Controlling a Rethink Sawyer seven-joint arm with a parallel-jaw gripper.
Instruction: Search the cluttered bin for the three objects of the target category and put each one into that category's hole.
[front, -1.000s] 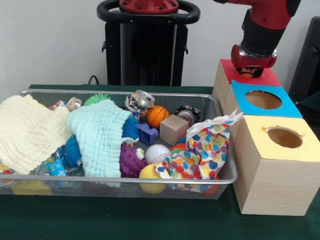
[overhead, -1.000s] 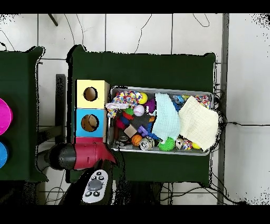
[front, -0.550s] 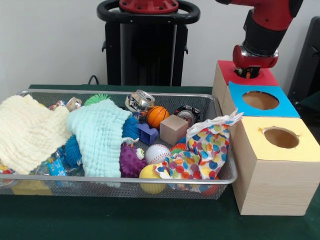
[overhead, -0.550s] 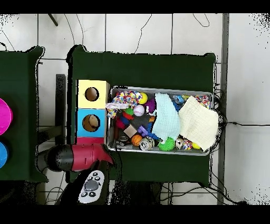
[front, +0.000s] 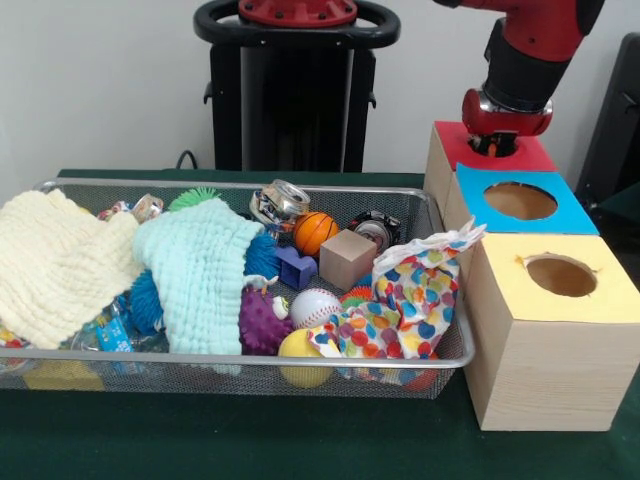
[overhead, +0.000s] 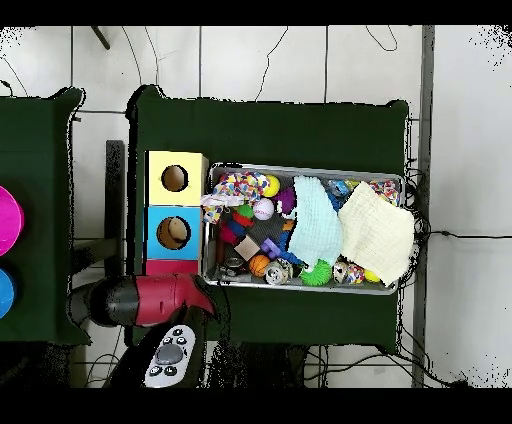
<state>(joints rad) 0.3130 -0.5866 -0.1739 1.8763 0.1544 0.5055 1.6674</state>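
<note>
Gripper (front: 497, 143) has shifted slightly since a second ago and stays over the red-topped box (front: 520, 156) — bin contents unchanged. Something orange shows at its tip; can't tell whether the closing gripper is pinching it. Target category not identifiable from here. Candidates sit in the wire bin (front: 445, 350): mini basketball (front: 315, 231), baseball (front: 315, 307), yellow ball (front: 300, 350), wooden cube (front: 349, 259), crushed can (front: 279, 205). Key relation, front view: the bin lies toward 8 o'clock from the gripper, the blue-topped box (front: 575, 210) and yellow-topped box (front: 610, 295) toward 5 o'clock. No legible labels or writing.
</note>
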